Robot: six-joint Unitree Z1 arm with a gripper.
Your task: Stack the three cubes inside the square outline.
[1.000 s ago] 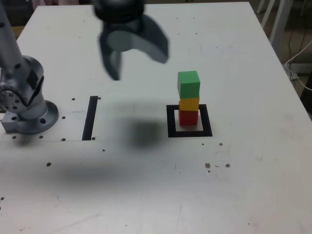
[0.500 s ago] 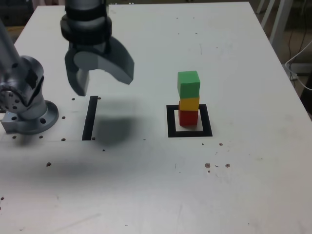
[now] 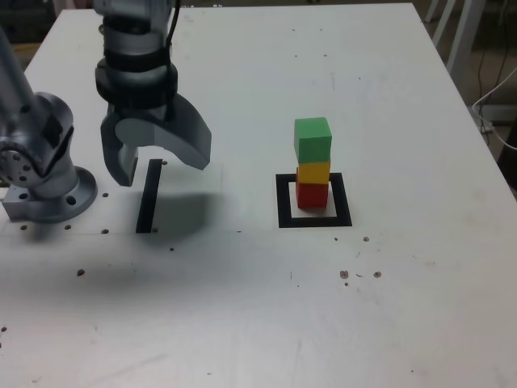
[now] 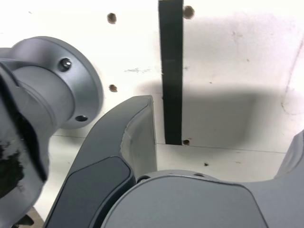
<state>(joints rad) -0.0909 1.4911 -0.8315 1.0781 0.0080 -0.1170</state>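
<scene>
Three cubes stacked; the task looks finished.
Red cube [image 3: 311,195], yellow cube [image 3: 313,172] and green cube [image 3: 313,139] stand stacked inside the square outline [image 3: 283,202] on the bench [image 3: 388,97]; the pincer [image 3: 155,159] hangs wide open and empty, well apart over the black strip [image 3: 149,196].

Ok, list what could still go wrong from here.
1. The green cube sits on top of the yellow cube, so a table jolt might topple the stack.
2. The open gripper hangs low over the black strip, near the arm's base; a careless move could hit the table or base.
</scene>
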